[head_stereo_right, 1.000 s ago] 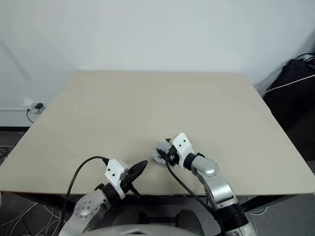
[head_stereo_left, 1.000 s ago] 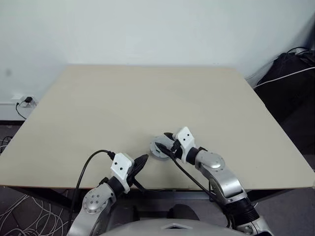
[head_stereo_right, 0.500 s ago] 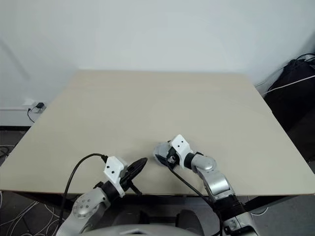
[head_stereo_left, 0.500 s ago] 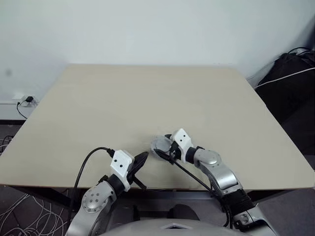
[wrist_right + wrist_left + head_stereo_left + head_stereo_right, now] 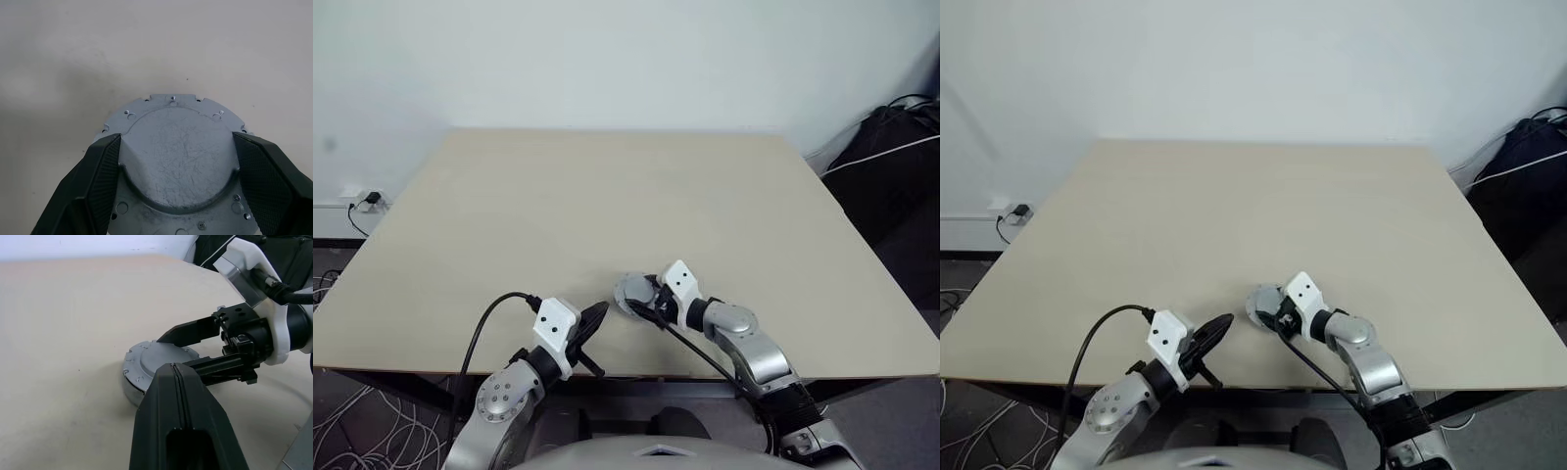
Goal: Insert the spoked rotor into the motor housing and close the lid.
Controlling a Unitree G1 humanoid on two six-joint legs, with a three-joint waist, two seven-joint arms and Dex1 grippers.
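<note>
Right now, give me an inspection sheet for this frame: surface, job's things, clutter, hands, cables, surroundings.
Surface: beige table, bare apart from the assembly near its front edge.
Job's things: lid on top, smooth face with raised centre up; motor housing's side visible beneath it, spoked rotor not visible.
Clutter: nothing seen.
Hands: right hand open, fingers either side of the lid's raised centre; contact cannot be told. Left hand shut, holding nothing, beside the assembly.
Cables: black cable at the left wrist; another under the right arm.
Surroundings: pale wall; wall socket left; dark bag right.
</note>
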